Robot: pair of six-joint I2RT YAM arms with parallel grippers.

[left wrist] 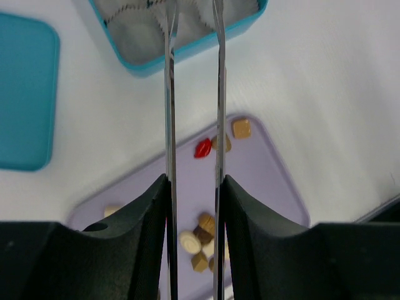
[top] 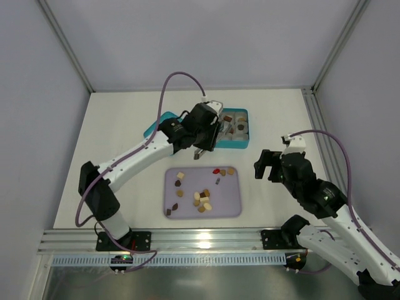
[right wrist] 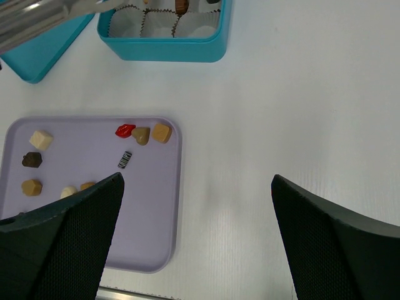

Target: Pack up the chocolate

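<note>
**Left tool point(left wrist: 195, 182) clamped on tweezers above the tin**

Left wrist: black ribbed fingers point(left wrist: 147, 219) of this tool squeeze a pair of long, thin metal tweezers point(left wrist: 169, 94). The blades reach up over the open teal rectangular tin point(left wrist: 187, 53), which is lined with white crinkled paper cups point(left wrist: 128, 25). The tips run out of frame, so I cannot tell whether they carry a piece. Loose chocolate pieces point(left wrist: 203, 148) lie on the lavender plastic tray point(left wrist: 275, 181) beneath, and the teal lid point(left wrist: 25, 94) sits at left.

Right wrist: the right tool point(right wrist: 197, 187) hangs with its fingers wide apart and nothing between them, over the bare white surface point(right wrist: 300, 112) beside the tray.

Top: a few pieces already sit in cups in the tin, while about a dozen remain on the tray.

To do this step well, hold an even squeeze on the tweezers and carry the tips back to the tray for the next piece.

No brand, label or writing is readable; one striped piece shows only a pattern.
</note>
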